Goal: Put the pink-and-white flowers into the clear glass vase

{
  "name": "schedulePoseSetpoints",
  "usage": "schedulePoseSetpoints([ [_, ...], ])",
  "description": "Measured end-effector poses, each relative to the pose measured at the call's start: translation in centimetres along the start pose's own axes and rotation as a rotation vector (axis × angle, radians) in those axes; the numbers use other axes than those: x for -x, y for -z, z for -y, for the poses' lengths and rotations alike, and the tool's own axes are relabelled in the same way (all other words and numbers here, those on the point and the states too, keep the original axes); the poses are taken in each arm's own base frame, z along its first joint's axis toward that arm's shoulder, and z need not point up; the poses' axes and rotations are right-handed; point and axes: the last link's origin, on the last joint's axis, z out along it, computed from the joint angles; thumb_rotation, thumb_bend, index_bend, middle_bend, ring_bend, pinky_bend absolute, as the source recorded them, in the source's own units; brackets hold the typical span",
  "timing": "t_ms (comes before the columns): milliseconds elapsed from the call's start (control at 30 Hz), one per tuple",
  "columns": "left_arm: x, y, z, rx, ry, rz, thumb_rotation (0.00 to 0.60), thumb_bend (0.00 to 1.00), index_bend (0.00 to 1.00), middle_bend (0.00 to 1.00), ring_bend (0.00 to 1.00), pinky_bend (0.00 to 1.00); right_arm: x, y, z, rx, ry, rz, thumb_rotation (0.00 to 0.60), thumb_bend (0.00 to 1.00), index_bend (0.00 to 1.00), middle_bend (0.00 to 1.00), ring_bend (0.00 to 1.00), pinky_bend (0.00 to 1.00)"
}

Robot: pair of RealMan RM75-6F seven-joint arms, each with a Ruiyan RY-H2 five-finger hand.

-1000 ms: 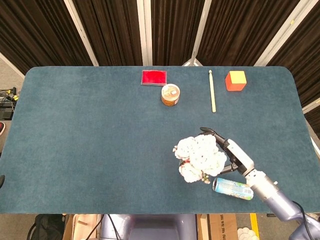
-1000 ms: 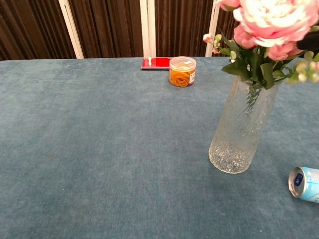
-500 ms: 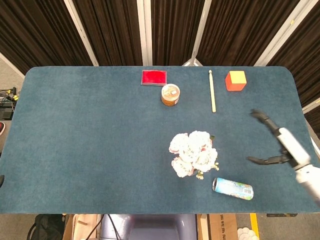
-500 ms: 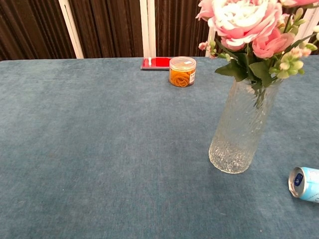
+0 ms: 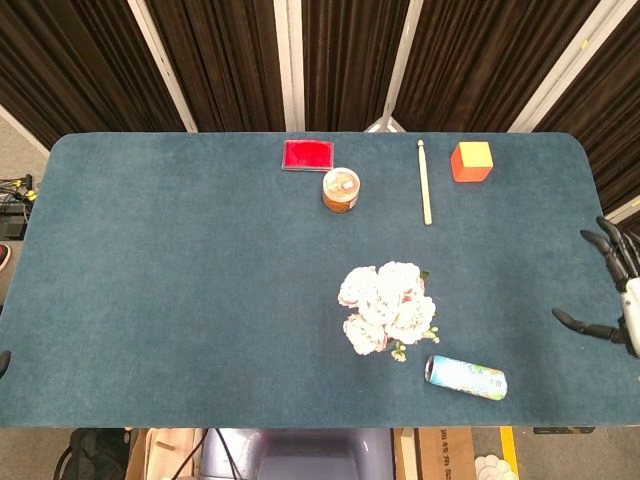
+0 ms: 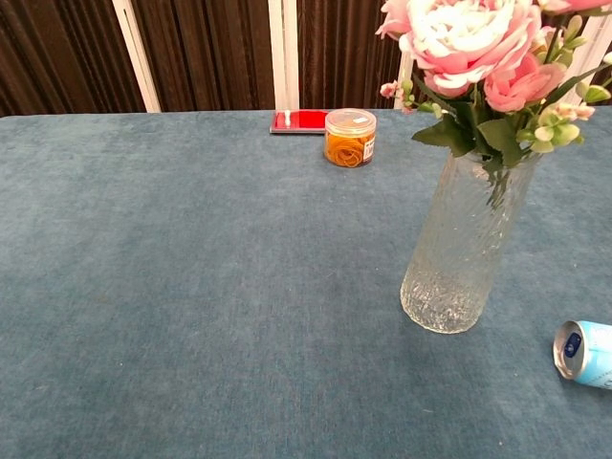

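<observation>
The pink-and-white flowers (image 5: 388,305) (image 6: 469,43) stand upright in the clear glass vase (image 6: 462,244), stems down inside it. The vase rests on the blue table right of centre; from the head view the blooms hide it. My right hand (image 5: 612,290) hovers at the table's far right edge, well away from the flowers, fingers spread and holding nothing. It is outside the chest view. Only a fingertip of my left hand shows, at the head view's left edge.
A light-blue can (image 5: 466,377) (image 6: 585,353) lies on its side in front of and right of the vase. At the back sit a red flat box (image 5: 308,155), a small jar of orange bits (image 5: 341,189) (image 6: 350,137), a wooden stick (image 5: 425,180) and an orange-yellow cube (image 5: 471,161).
My right hand let go of the flowers and pulled back rightward to the table's edge. The bouquet settled slightly left in the vase and has stayed still since.
</observation>
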Motion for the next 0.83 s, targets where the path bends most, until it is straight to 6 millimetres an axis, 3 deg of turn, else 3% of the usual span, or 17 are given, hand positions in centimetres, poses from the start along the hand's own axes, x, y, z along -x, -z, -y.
schedulePoseSetpoints([
  [200, -0.1, -0.1, 0.2, 0.0, 0.009, 0.001, 0.6, 0.35, 0.14, 0.0, 0.0, 0.11, 4.1, 5.8, 0.4, 0.023, 0.221, 0.087, 0.6, 0.11, 0.13, 0.05, 0.06, 0.0],
  [300, -0.3, -0.1, 0.3, 0.002, 0.018, 0.0, 0.6, 0.35, 0.14, 0.0, 0.0, 0.11, 5.0, 7.2, 0.7, 0.044, 0.247, 0.119, 0.6, 0.11, 0.13, 0.05, 0.06, 0.0],
  [833, 0.2, -1.4, 0.7, 0.041, 0.008, 0.036, 0.6, 0.35, 0.14, 0.0, 0.0, 0.1, 4.6, 8.0, 0.5, 0.07, 0.237, 0.103, 0.6, 0.11, 0.13, 0.05, 0.06, 0.0],
])
